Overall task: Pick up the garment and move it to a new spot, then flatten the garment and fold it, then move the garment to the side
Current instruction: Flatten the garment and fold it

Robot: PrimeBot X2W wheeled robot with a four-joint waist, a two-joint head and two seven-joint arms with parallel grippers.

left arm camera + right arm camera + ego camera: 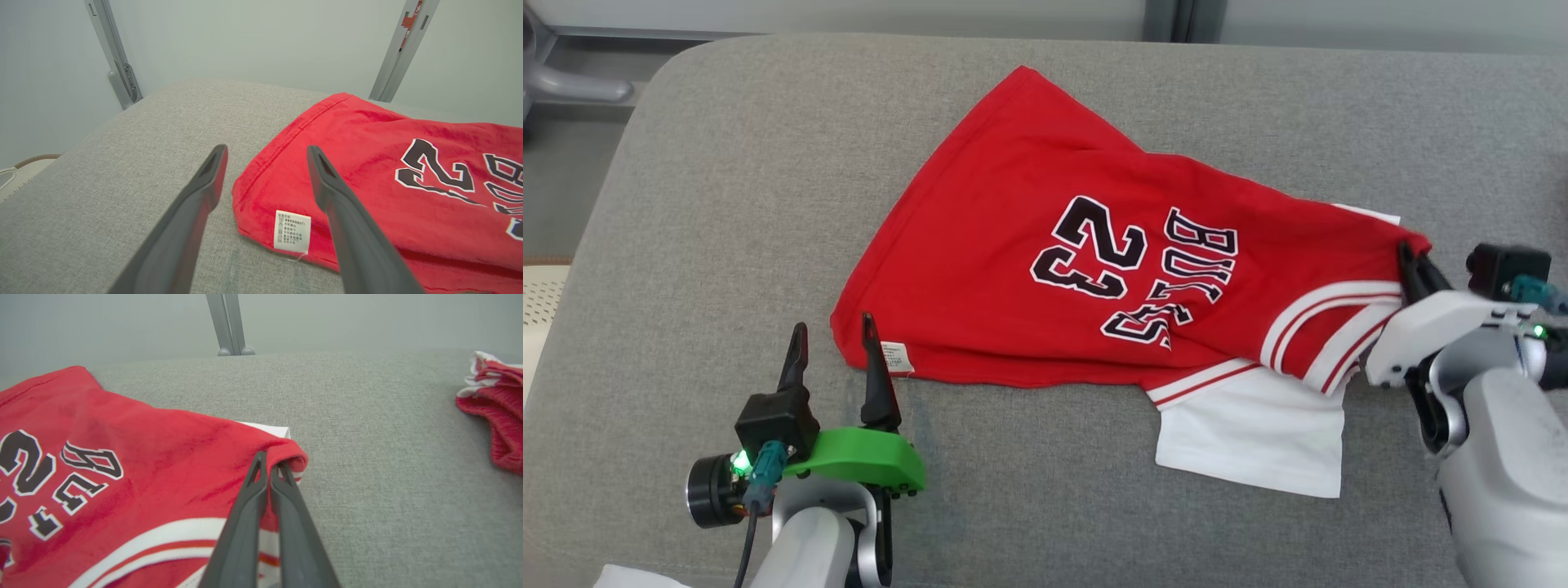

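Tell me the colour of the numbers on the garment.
The numbers are black, outlined white; head view shows best.

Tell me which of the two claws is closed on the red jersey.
The right claw: it is pinched shut on an edge of the red jersey. The left claw stands open at the corner with the white label.

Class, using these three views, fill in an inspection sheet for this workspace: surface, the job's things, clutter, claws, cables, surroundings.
Surface: grey fabric pad, flat.
Job's things: red jersey numbered 23, spread but rumpled; white layer showing beneath its striped end.
Clutter: second red-and-white garment, bunched, off to one side.
Claws: left claw open, astride the corner with the care label; right claw shut on the jersey's edge.
Cables: dark cable with a teal plug at the left wrist.
Surroundings: pale wall, grey metal uprights.
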